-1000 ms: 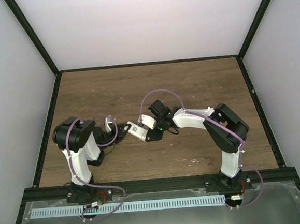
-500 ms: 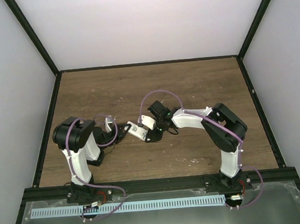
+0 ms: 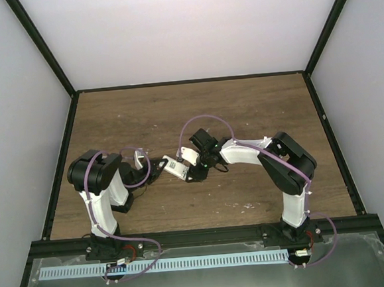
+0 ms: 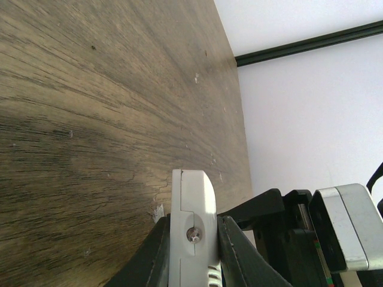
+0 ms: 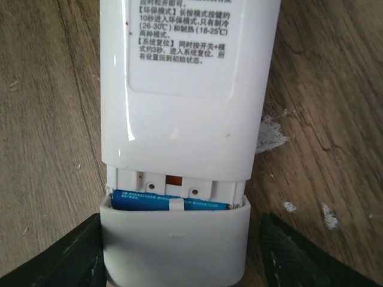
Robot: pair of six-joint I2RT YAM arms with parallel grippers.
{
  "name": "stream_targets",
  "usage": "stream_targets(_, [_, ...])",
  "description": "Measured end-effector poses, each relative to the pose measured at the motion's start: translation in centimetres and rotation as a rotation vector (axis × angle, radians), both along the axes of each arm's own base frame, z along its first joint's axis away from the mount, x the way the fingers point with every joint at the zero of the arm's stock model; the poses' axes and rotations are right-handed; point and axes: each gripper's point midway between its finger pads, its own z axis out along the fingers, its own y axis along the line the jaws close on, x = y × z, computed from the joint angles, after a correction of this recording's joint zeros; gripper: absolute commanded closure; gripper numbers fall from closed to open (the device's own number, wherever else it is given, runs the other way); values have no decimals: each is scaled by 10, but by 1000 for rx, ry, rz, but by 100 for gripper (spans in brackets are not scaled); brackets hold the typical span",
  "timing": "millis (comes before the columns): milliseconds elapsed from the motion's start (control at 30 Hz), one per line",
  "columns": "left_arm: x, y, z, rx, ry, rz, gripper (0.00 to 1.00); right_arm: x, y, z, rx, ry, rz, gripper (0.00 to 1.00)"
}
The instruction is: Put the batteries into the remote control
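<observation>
The white remote control (image 3: pixel 175 166) is held off the table between both grippers. My left gripper (image 3: pixel 161 168) is shut on it edge-on, with a black finger pressed to each side in the left wrist view (image 4: pixel 192 230). In the right wrist view the remote (image 5: pixel 185 54) shows its labelled back. One blue battery (image 5: pixel 149 202) lies in the gap above the partly slid white battery cover (image 5: pixel 173 245). The second battery is hidden. My right gripper (image 5: pixel 179 254) straddles the cover end, open, with a gap at its right finger (image 5: pixel 287 251).
Wooden tabletop (image 3: pixel 196 110) with pale paint specks (image 5: pixel 269 134), bounded by a black frame and white walls. The two arms meet at the table's middle. The right gripper's black body (image 4: pixel 311 239) sits just behind the remote in the left wrist view.
The right wrist has edged slightly left toward the remote. The left arm and the remote have stayed put.
</observation>
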Motion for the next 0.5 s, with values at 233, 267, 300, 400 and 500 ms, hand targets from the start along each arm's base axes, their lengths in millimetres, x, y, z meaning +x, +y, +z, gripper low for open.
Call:
stream_targets(233, [0,0,0,0,0,0,100,0,-1,1,7,9,1,51])
stream_targets(267, [0,0,0,0,0,0,100,0,-1,1,9,9,2,53])
stream_targets(300, [0,0,0,0,0,0,100,0,-1,1,9,11,3,54])
stream_targets(400, [0,0,0,-1,1,1,100,0,-1,1,14,22,-3,57])
stream_targets(500, [0,0,0,-1,2,0,100,0,-1,2,15,26,-4,57])
